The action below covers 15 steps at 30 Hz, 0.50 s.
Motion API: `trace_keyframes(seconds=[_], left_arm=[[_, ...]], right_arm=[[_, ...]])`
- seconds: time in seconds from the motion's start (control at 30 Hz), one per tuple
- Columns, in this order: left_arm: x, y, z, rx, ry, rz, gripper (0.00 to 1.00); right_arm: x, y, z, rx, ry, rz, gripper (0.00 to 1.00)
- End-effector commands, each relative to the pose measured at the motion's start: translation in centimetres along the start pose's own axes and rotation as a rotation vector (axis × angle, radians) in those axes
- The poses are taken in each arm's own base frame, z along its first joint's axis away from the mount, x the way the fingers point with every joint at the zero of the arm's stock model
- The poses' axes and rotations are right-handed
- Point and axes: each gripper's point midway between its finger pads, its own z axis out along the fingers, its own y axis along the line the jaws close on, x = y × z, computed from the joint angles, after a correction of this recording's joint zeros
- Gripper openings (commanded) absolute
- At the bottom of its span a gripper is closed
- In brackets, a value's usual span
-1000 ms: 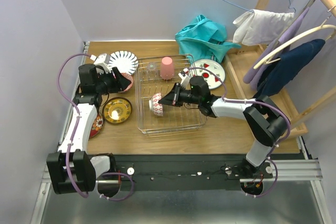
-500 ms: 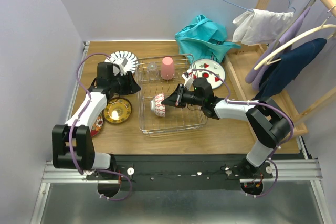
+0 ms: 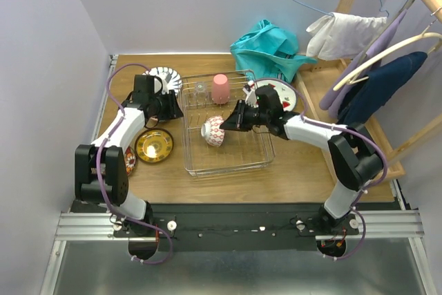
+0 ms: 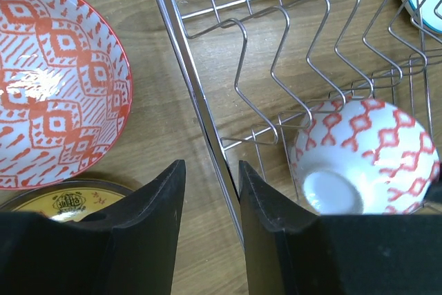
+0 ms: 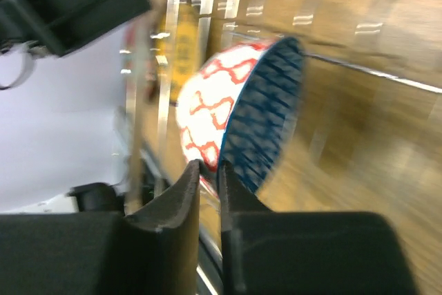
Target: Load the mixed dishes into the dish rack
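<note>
Step in hand: setting a patterned bowl into the dish rack. The bowl lies on its side among the wire tines, left of centre, foot toward the left wrist camera. The pink cup and clear glass stand at the rack's far end.

Right pincer: fingers a thin slit apart, tips right at the bowl's rim. The view is blurred, so I cannot tell whether the rim is pinched or free. Right arm reaches in from the right, forearm low across the white plate with red fruit marks, pincer pointing left and near level.

Left pincer: released and empty, fingers apart, the rack's left rim wire passing below the gap. Left arm is stretched forward along the worktop, wrist turned toward the rack.

On the worktop: a second patterned bowl just left of the rack, the gold saucer, red saucer and blue-striped plate.

Next move, by my reckoning: the right pincer opens wider and backs off straight, so the bowl does not roll off the tines. The left arm is best placed for the second bowl, which sits close to the rim wire.
</note>
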Motion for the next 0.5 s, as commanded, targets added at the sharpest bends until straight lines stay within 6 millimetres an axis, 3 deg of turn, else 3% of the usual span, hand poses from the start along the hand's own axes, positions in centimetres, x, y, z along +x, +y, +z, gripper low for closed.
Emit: trace_keyframes(seconds=[0.0,0.2,0.27,0.37,0.47], left_arm=[[-0.2,1.2,0.5,-0.052,0.012,0.006,0.44],[-1.3,0.9,1.2,-0.031,-0.007,-0.002,0.44],[-1.7,0.6,1.2,-0.018,-0.017,0.001,0.44],[-2.6,-0.8,1.1,0.032,-0.039,0.03,0.44],[-4.2,-3.7,0.4,0.131,-0.07,0.086,0.48]], right_arm=[[2.9,-8.0,-2.2,0.315,0.181,-0.046,0.28],[3.6,-8.2,-3.4,0.348,0.27,-0.115,0.33],[2.9,-7.9,-3.3,0.347,0.262,-0.143,0.34],[2.1,-7.8,-3.6,0.368,0.258,-0.176,0.35],[1.0,-7.4,-4.5,0.414,0.26,-0.22,0.37]])
